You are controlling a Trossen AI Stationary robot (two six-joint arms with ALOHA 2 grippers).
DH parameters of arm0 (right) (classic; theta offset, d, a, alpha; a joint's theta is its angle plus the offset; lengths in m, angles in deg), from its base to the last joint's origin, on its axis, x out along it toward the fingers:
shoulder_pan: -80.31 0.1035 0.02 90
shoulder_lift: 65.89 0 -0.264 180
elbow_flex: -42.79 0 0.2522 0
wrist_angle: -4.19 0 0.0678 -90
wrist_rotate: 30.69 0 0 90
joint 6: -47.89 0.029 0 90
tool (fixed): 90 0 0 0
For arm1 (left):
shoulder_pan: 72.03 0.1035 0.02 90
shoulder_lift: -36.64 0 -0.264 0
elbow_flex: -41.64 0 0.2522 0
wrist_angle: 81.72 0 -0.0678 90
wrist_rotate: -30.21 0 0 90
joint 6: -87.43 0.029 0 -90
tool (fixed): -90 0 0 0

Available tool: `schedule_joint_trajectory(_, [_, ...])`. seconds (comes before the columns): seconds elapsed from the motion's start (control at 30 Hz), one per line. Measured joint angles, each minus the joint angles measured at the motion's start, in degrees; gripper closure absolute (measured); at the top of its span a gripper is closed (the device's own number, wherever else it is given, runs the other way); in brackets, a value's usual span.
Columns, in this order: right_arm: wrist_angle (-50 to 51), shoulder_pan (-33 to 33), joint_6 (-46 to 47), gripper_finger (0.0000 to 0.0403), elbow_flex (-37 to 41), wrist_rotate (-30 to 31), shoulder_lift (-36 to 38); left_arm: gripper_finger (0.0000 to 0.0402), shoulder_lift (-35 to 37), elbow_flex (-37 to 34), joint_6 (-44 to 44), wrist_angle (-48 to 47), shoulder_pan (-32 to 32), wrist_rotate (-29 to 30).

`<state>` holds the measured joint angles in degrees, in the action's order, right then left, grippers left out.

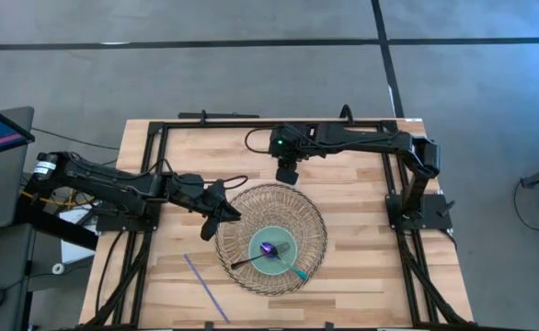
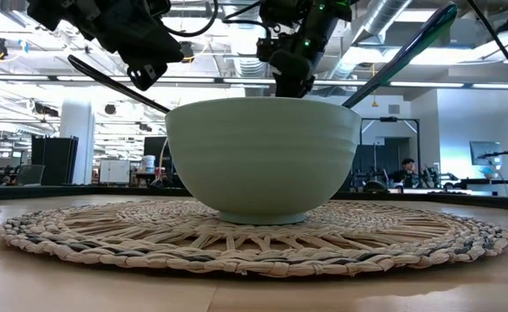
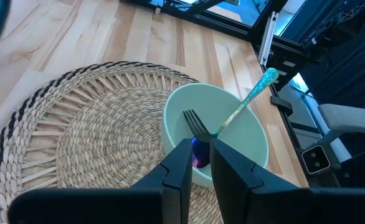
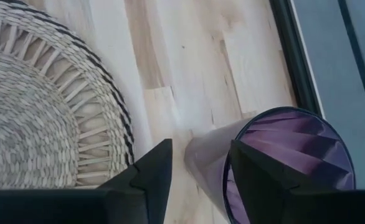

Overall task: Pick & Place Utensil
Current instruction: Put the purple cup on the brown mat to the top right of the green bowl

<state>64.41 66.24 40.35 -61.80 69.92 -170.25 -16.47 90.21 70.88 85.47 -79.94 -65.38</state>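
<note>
Fork (image 3: 197, 126) sits in the bowl (image 1: 274, 250) with a spoon (image 3: 248, 101). Left gripper (image 3: 195, 163) hovers just left, jaws nearly together, empty. I'd retreat next. Right gripper (image 4: 198, 163) part open above a purple cup (image 4: 276, 155).

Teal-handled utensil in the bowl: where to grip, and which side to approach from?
Grip the teal utensil by the free end of its handle, which leans up and out over the rim of the bowl. Come from above on that side, end effector fingers across the shaft. Its head lies down in the bowl beside the fork, so there is probably little room there.
</note>
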Motion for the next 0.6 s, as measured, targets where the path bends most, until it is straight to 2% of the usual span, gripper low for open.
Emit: schedule_joint_trajectory(0.6, [0.9, 0.6, 0.0, 0.0249, -1.0, 0.0, 0.0, 0.0344, 0.0, 0.0, 0.0, 0.4, 0.0, 0.0])
